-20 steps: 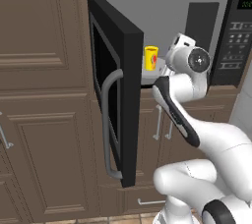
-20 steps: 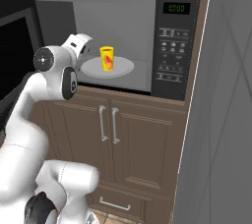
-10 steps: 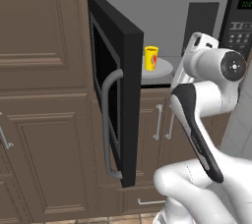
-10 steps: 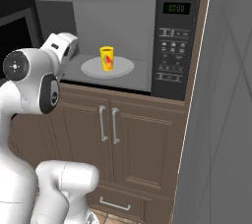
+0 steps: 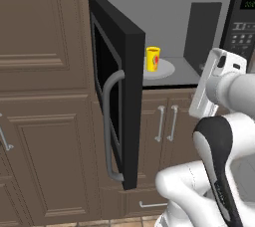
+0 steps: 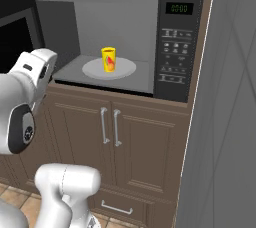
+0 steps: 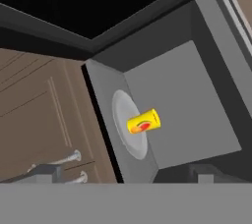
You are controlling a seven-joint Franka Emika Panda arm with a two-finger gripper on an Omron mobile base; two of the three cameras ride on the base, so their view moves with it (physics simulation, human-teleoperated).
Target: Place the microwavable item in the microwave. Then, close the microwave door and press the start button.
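Setting: brown panelled wooden cabinets (image 6: pixel 125 137) around a built-in appliance; grey wall panel (image 6: pixel 225 122) at right.
Microwave: large black microwave with grey interior (image 6: pixel 125 17), cavity exposed; green display (image 6: pixel 180 8) digits not legible.
Door: wide black microwave door with curved grey bar handle (image 5: pixel 119 96) swung out to the left.
Plate: white round turntable plate (image 6: pixel 125 68).
Cup: small yellow cup with red-orange mark (image 6: pixel 108 59) upright on the plate.
Gripper: two-finger gripper (image 7: pixel 120 174) outside the cavity, fingers spread wide, holding nothing.
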